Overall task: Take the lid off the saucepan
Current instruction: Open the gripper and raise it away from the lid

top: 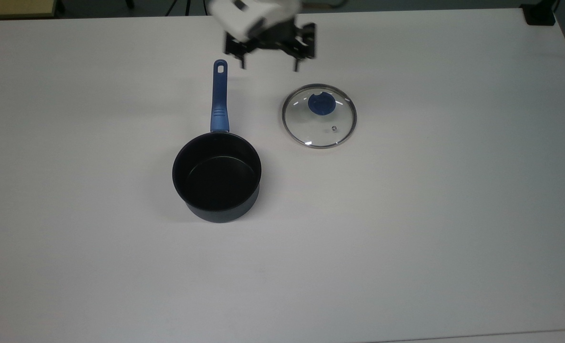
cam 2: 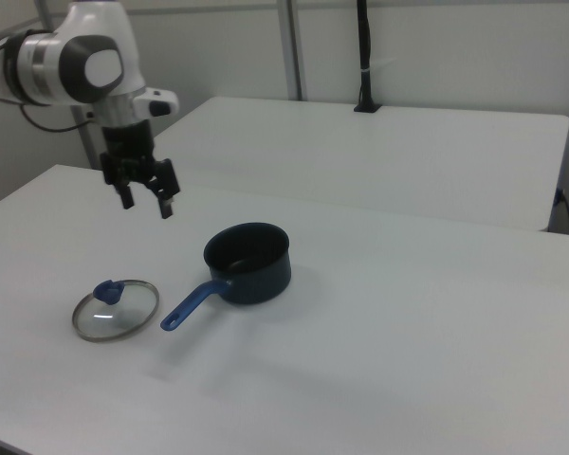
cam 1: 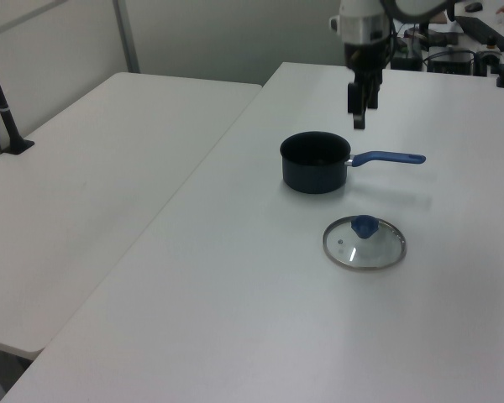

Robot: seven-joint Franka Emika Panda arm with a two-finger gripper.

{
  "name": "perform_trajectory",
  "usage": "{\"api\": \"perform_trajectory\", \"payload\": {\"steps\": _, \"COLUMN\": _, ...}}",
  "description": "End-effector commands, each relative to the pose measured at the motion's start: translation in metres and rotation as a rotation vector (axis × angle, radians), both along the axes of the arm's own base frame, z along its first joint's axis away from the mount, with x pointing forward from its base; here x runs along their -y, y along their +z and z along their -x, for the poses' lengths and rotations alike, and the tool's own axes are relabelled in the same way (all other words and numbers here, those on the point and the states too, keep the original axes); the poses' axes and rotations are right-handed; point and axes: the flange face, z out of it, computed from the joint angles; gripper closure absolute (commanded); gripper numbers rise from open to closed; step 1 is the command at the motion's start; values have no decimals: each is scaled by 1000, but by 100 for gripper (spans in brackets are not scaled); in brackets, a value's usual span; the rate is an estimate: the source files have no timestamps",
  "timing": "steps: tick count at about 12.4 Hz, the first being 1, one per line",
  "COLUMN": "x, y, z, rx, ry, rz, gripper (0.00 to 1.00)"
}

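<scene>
Lid (top: pixel 319 116) flat on counter (top: pixel 406 228) beside uncovered saucepan (top: pixel 217 176), toward the top view's far edge, hand (top: pixel 269 56) raised with fingers apart and empty; little risk beyond a careless descent knocking the long handle (top: pixel 219 97).

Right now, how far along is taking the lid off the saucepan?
Looks done: the clear glass lid with the blue knob lies flat on the white table, apart from the open dark saucepan with the long blue handle. The gripper hangs open and empty above the table. Nothing appears left.
</scene>
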Motion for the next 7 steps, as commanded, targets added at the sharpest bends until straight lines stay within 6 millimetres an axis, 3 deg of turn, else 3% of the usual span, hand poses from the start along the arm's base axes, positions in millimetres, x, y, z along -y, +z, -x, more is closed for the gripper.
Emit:
{"api": "perform_trajectory", "payload": {"steps": 1, "x": 71, "y": 2, "z": -2, "rx": -20, "ry": -16, "rz": 6, "gripper": 0}}
{"api": "perform_trajectory", "payload": {"steps": 5, "x": 124, "y": 34, "z": 14, "rx": 14, "ry": -89, "rz": 8, "gripper": 0}}
{"api": "perform_trajectory", "payload": {"steps": 7, "x": 128, "y": 40, "z": 14, "rx": 23, "ry": -93, "rz": 2, "gripper": 0}}
